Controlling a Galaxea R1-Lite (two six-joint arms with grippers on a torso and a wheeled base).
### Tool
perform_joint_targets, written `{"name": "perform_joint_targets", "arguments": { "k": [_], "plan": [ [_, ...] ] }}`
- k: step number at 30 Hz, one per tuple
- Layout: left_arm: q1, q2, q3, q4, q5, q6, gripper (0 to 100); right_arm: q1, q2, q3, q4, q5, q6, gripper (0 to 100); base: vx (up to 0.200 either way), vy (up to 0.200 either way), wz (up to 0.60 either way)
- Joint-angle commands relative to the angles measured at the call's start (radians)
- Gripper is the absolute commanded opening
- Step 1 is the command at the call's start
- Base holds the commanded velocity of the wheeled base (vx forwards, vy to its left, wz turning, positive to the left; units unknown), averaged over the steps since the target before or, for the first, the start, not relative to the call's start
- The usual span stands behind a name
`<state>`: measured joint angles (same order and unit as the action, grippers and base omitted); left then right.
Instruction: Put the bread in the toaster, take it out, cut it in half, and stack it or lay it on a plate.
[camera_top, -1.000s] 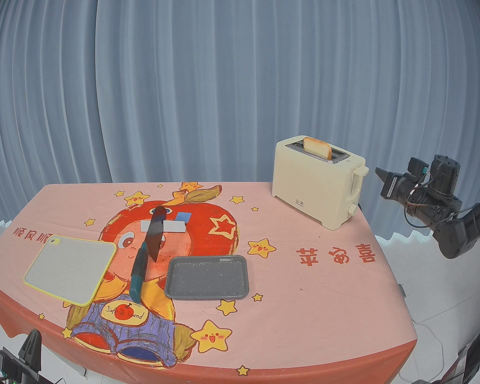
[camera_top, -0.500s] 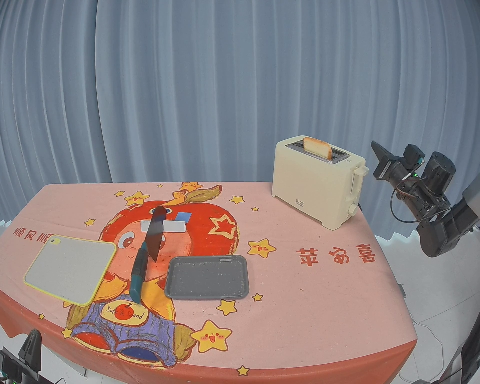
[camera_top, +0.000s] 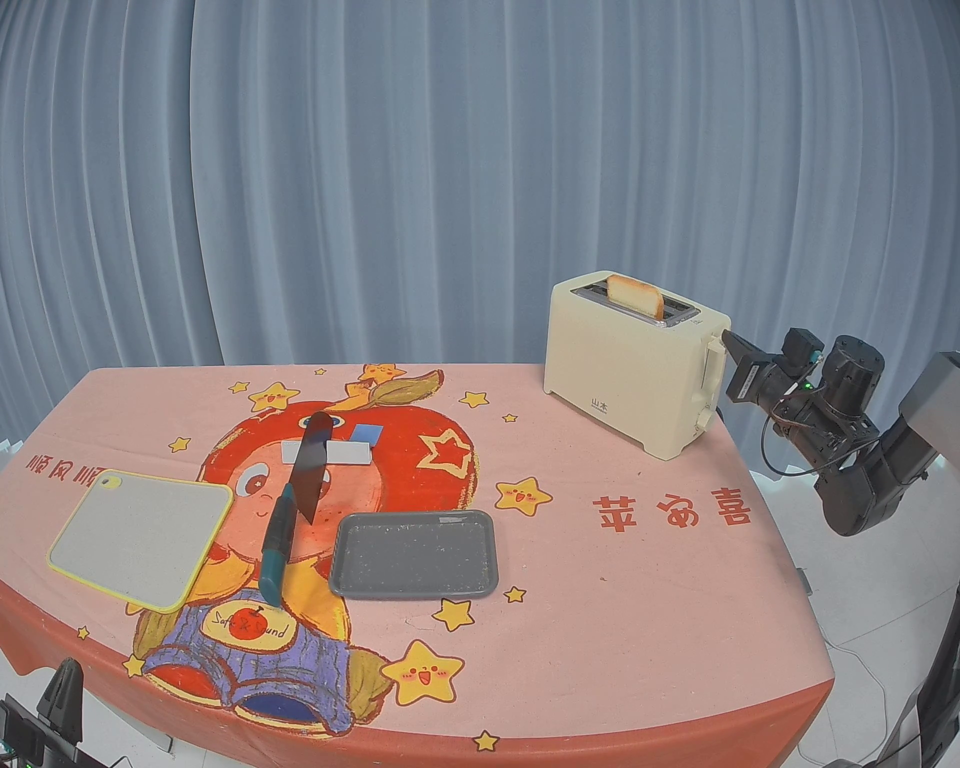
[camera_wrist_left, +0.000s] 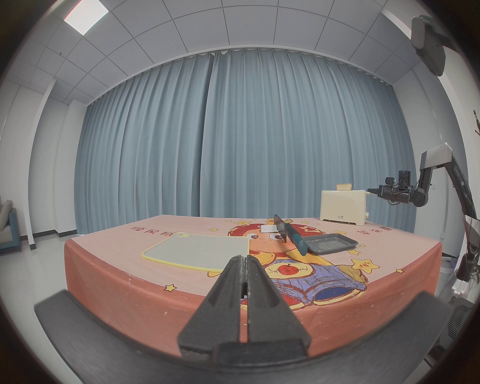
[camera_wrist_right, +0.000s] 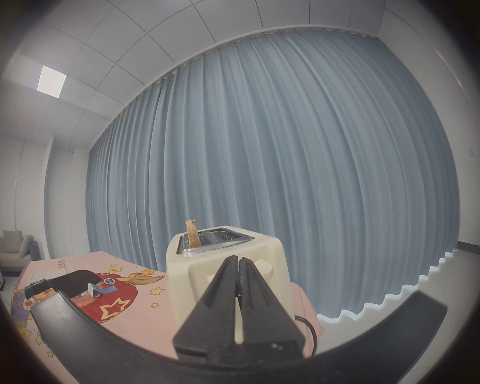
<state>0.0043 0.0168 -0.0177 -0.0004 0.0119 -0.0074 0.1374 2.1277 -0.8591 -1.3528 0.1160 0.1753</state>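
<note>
Bread (camera_top: 635, 296), one slice in one toaster (camera_top: 630, 385), right hand (camera_wrist_right: 238, 260) closed nearby, left hand (camera_wrist_left: 245, 259) closed

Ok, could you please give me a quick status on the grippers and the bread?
Right gripper shut, empty, beside toaster. Left gripper shut, empty, below table edge. Bread upright in toaster slot. Nothing in the way.

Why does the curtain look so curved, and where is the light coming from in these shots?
Head view: the wide lens bows the curtain folds and rounds the table edge; the light is even and shadows are faint. Left wrist view: a ceiling light panel glows bright, and the corners go dark. Right wrist view: the same bowing, a lit panel overhead, and dark corners too.
</note>
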Motion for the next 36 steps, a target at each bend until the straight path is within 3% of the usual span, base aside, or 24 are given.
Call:
{"name": "perform_joint_targets", "arguments": {
  "k": [1,20,36],
  "plan": [
    [0.0,0.002,0.018,0.0,0.0,0.0,0,0.004,0.009,0.015,0.006,0.001,-0.002,0,0.0,0.0,0.0],
    [0.0,0.002,0.018,0.0,0.0,0.0,0,0.004,-0.002,0.034,0.124,-0.018,-0.004,0,0.0,0.0,0.0],
    [0.0,0.002,0.018,0.0,0.002,0.0,0,0.011,0.006,0.054,0.127,-0.019,-0.016,0,0.0,0.0,0.0]
  ]
}}
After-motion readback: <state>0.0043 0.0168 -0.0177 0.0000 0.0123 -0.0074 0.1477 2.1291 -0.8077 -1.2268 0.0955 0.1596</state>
